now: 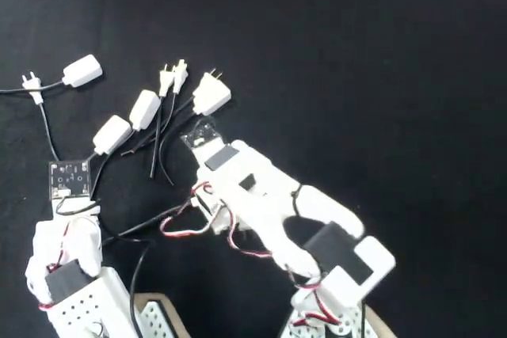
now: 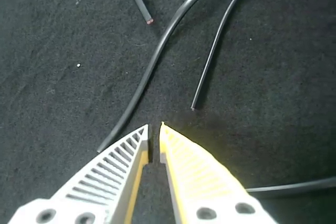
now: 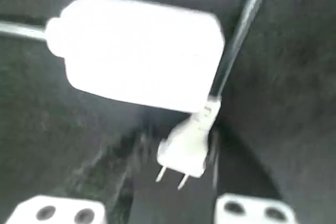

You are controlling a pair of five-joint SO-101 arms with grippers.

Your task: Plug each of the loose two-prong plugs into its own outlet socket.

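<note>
Plug lying at the mouth of the right gripper, the nearer one, prongs pointing back toward its wrist and long axis running along the reach, near a white socket block, clamped or loose being impossible to tell.

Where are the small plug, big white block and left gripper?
small plug [image 3: 185, 148]: right wrist view, white body.
big white block [image 3: 139, 51]: right wrist view, broad face.
left gripper [image 2: 154, 127]: left wrist view, between fingertips.
</note>
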